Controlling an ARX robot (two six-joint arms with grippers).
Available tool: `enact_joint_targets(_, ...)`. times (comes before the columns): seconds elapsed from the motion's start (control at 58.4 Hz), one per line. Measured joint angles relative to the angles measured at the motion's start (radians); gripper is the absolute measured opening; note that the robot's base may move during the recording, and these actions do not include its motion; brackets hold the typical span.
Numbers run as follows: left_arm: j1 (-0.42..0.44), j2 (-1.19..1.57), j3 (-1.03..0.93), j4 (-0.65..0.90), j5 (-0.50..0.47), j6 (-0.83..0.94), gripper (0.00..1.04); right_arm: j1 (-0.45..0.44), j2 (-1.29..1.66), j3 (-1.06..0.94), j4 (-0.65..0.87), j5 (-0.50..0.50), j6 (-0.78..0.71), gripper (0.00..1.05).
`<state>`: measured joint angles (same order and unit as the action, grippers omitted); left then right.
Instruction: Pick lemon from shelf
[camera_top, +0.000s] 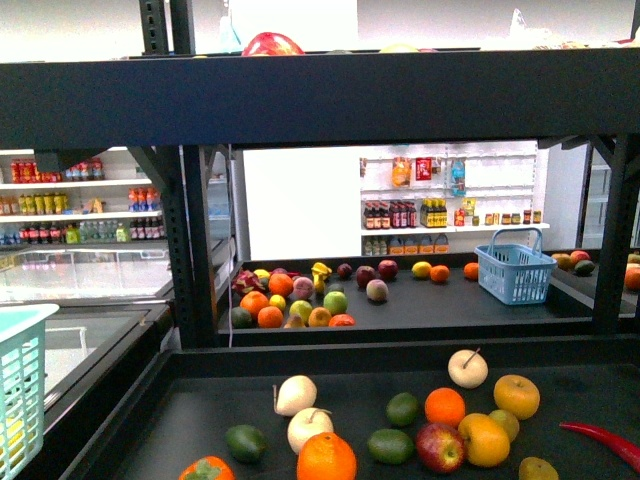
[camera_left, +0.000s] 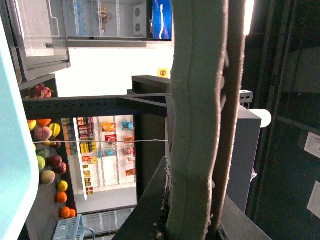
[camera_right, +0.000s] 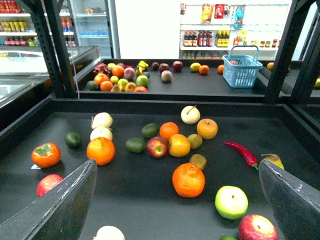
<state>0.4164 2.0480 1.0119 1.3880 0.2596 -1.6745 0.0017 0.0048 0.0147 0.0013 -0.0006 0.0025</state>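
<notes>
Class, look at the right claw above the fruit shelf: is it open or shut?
Open: the right claw has its two fingers spread wide, nothing between them.

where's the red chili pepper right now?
The red chili pepper lies on the shelf tier nearest the robot, at the far right of the front view, right of the yellow-orange fruit cluster.

My front camera sits between my arms, level with the near tier of the shelf, facing 12 o'clock across the loose fruit to a second dark tier and the white bottle racks beyond. My right wrist camera looks down and forward over that same near tier from close in — my right hand frames its lower corners. Both catch the blue basket at about 1 o'clock. My left wrist camera is rolled sideways, pressed near a pale padded finger; the far racks show turned.
</notes>
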Motion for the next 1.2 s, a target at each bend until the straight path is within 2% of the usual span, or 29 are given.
enact_joint_targets(0.343, 0.015, 0.003, 0.001, 0.0, 0.027, -0.005, 0.11, 0.0, 0.0, 0.0, 0.0, 0.0, 0.0, 0.97)
enact_joint_targets(0.394, 0.017, 0.004, 0.001, 0.001, 0.035, 0.001, 0.23, 0.0, 0.0, 0.0, 0.0, 0.0, 0.0, 0.97)
enact_joint_targets(0.497, 0.023, 0.018, 0.001, 0.001, 0.05, 0.002, 0.39, 0.0, 0.0, 0.0, 0.0, 0.0, 0.0, 0.97)
enact_joint_targets(0.6, 0.053, 0.043, 0.023, -0.009, 0.091, 0.04, 0.65, 0.0, 0.0, 0.0, 0.0, 0.0, 0.0, 0.97)
enact_joint_targets(0.805, 0.109, 0.011, 0.057, -0.114, 0.084, 0.117, 0.98, 0.0, 0.0, 0.0, 0.0, -0.001, 0.0, 0.97)
enact_joint_targets(1.199, 0.109, -0.073, 0.045, -0.294, 0.111, 0.183, 0.97, 0.0, 0.0, 0.0, 0.0, 0.0, 0.0, 0.97)
